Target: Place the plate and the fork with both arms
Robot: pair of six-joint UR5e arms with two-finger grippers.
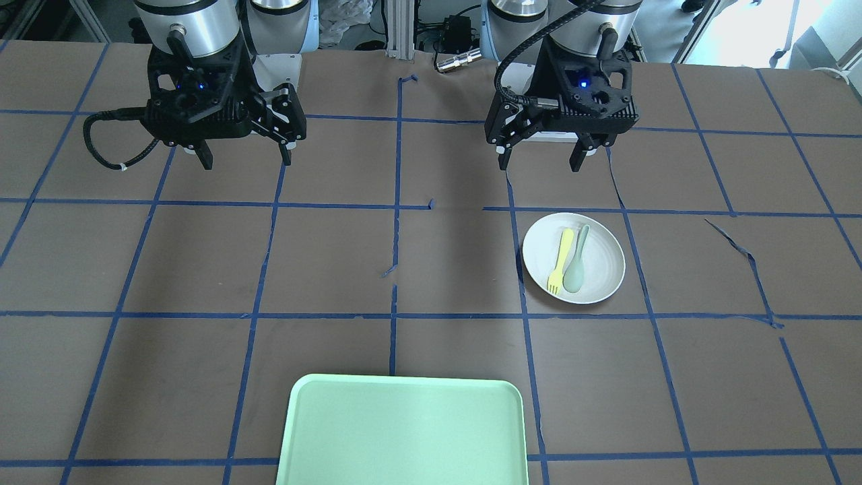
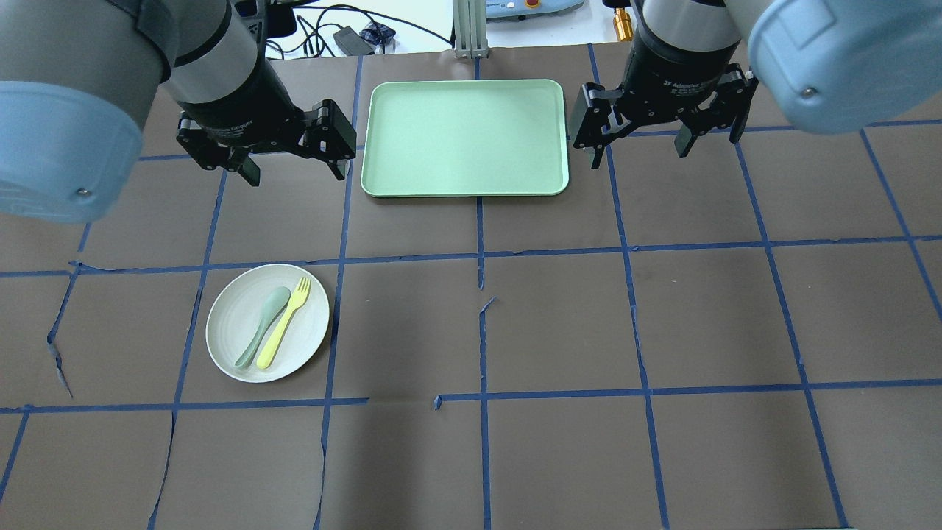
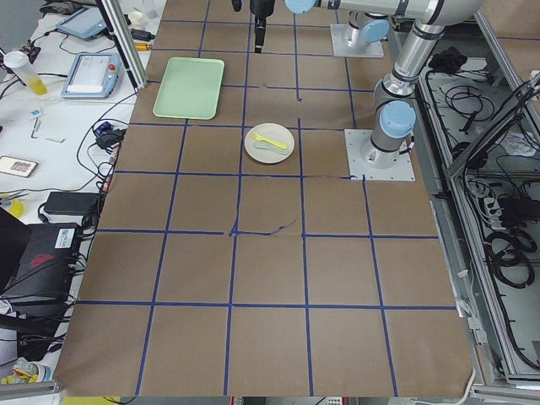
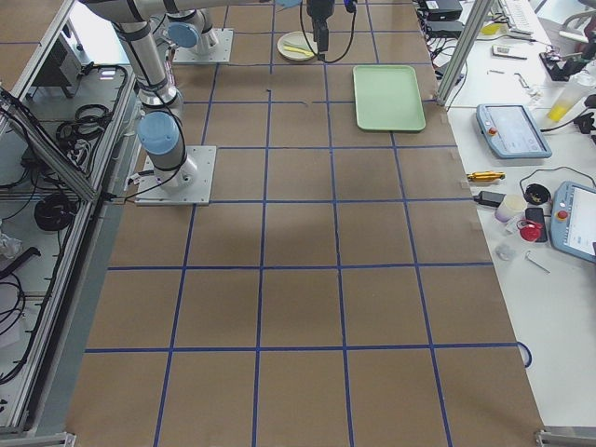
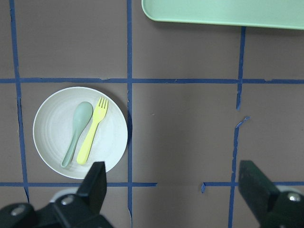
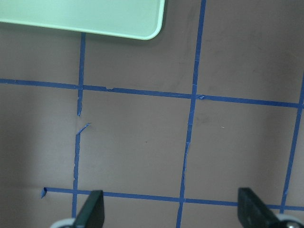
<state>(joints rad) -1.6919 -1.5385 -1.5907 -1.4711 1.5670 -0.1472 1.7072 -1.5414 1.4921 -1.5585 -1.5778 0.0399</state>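
The white plate [image 2: 229, 327] lies on the table in front of my left arm, with the yellow fork [image 2: 285, 324] and a grey-green spoon [image 2: 263, 318] side by side in it. The plate [image 1: 604, 264] and fork [image 1: 561, 259] also show in the front view. In the left wrist view the plate [image 5: 50, 135] and fork [image 5: 92, 130] sit at the lower left. My left gripper [image 2: 294, 173] is open and empty, hovering high over the table. My right gripper [image 2: 639, 154] is open and empty, right of the tray.
A mint-green rectangular tray [image 2: 465, 136] lies at the far middle of the table, between the two grippers. The brown table has a blue tape grid [image 2: 482, 324], torn in places. Cables and devices lie beyond the far edge.
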